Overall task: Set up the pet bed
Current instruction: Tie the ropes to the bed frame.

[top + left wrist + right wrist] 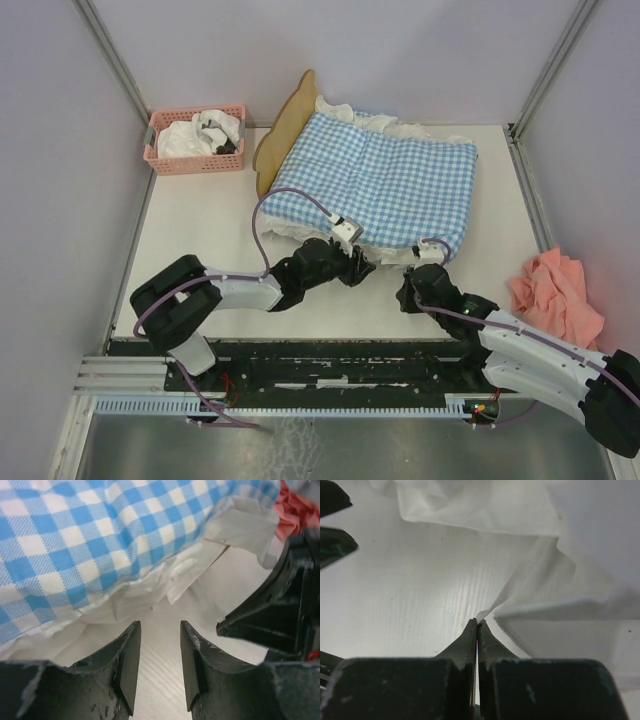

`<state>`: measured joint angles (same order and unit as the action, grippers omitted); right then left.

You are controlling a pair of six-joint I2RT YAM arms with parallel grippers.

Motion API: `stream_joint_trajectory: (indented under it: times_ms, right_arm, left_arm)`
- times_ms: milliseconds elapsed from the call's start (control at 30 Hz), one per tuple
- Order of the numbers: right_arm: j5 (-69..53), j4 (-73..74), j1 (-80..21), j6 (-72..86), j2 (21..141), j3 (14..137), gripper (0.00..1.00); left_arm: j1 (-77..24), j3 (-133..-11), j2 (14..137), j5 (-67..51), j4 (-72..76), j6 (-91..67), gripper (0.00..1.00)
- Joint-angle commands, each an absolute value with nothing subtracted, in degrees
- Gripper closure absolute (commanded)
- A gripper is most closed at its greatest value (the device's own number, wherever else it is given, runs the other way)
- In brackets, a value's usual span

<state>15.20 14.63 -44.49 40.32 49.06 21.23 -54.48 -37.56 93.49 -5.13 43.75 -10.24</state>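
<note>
Pet bed (283,125) near edge: left end effector (160,624) open, right end effector (477,621) closed at ruffle (560,630).

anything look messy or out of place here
The gingham bedding sits loosely over the pet bed, its white ruffle bunched and spilling onto the table at the near edge. A crumpled pink cloth lies by the table's right edge.

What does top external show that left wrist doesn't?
Only top external: the pink basket, the scalloped headboard of the pet bed, and both arms whole. Only left wrist: the left hand up close, open and empty, with bare table showing in its gap just short of the cloth. Both: the blue-white gingham bedding and the white ruffle along its near edge.
</note>
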Motion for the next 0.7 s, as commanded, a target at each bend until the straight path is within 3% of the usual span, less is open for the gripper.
stream_joint_trajectory:
  times_ms: [0, 167, 667]
  right_arm:
    - [14.81, 10.51, -44.40, 36.37, 48.31, 18.88, 0.98]
    - [15.29, 8.35, -44.39, 35.79, 44.35, 16.74, 0.98]
    - [15.59, 9.50, -44.41, 33.52, 37.96, 15.49, 0.98]
  left_arm:
    - [-54.42, -45.12, 91.57, -1.16, 27.95, -37.88, 0.55]
    - [-54.40, -46.80, 94.43, -5.46, 31.00, -51.75, 0.50]
    - [-54.99, -54.02, 111.32, -17.51, 44.72, -60.60, 0.46]
